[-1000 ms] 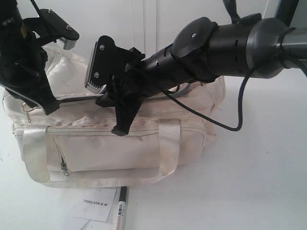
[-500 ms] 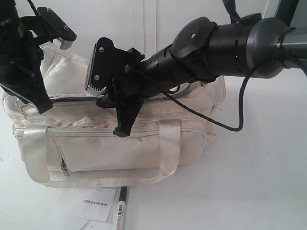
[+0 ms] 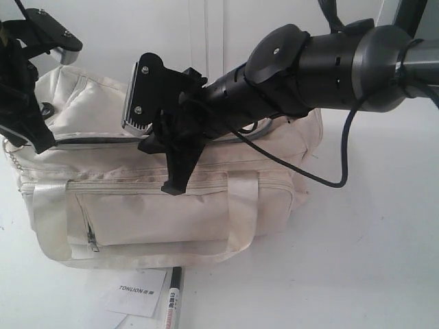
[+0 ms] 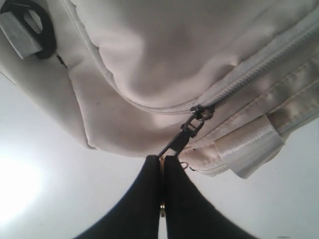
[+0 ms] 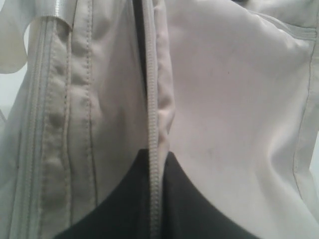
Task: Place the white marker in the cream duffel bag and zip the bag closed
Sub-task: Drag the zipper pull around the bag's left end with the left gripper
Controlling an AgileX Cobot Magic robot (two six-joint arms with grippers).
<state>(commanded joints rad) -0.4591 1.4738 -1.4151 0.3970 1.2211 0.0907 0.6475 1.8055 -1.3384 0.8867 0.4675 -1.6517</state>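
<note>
Exterior view has the cream duffel bag (image 3: 96, 113) sitting on the white table (image 3: 370, 260), with its zipped front pocket (image 3: 158, 219) and shiny strap handles (image 3: 243, 209) facing the camera. The white marker (image 3: 171, 301) is not inside. It lies on the table just in front of the bag, dark cap end pointing toward it, right beside a paper card (image 3: 137, 291) printed TONLION. My left gripper (image 4: 162, 160) is at the bag's left end as that camera sees it. In the left wrist view my two dark fingers are pressed together on the dark metal zip pull (image 4: 182, 139), which stretches straight from my fingertips to the slider (image 4: 202, 112) on the curved top zip. A black end ring (image 4: 27, 20) shows further along the same end. My right gripper (image 5: 156, 157) reaches in from the right and comes down on the top of the bag near its middle. The right wrist view shows it clamped on the bag, a ridge of cream zip tape pinched between the two fingers. In the exterior view a thin dark line runs under the flap edge between my two grippers. I cannot tell whether that is an open gap or only shadow.
</note>
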